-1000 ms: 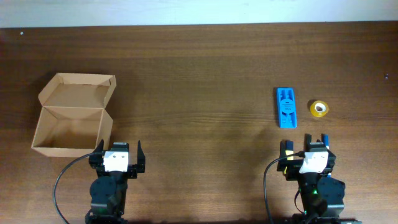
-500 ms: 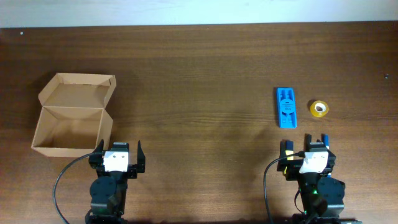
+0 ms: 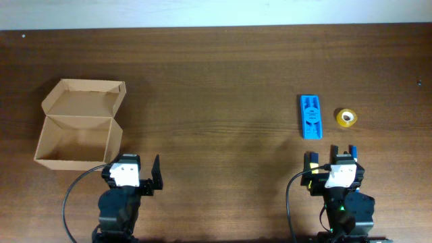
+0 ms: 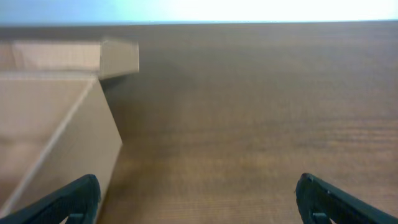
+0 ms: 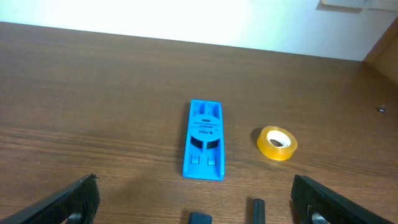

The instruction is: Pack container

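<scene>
Dark brown wood-grain worktop [image 3: 223, 74], with a pale wall strip [image 3: 202, 10] seen along the far edge. The container [image 3: 79, 125] is sat at the left side with its lid flap thrown back, just beyond the left tool [image 3: 131, 170]. A blue case [image 3: 310, 116] and a roll of yellow tape [image 3: 347, 117] are laid near each other, not touching, ahead of the right tool [image 3: 331, 160]. Both tools are spread wide apart. Compared with half a second back, the left tool has been swung a bit rightward; everything else is unmoved.

On the counter [image 3: 223, 81]: box [image 3: 75, 140] left, several small items right.
Tape roll [image 3: 347, 117] lies just right of the case [image 3: 310, 117], both well apart from the box.
</scene>
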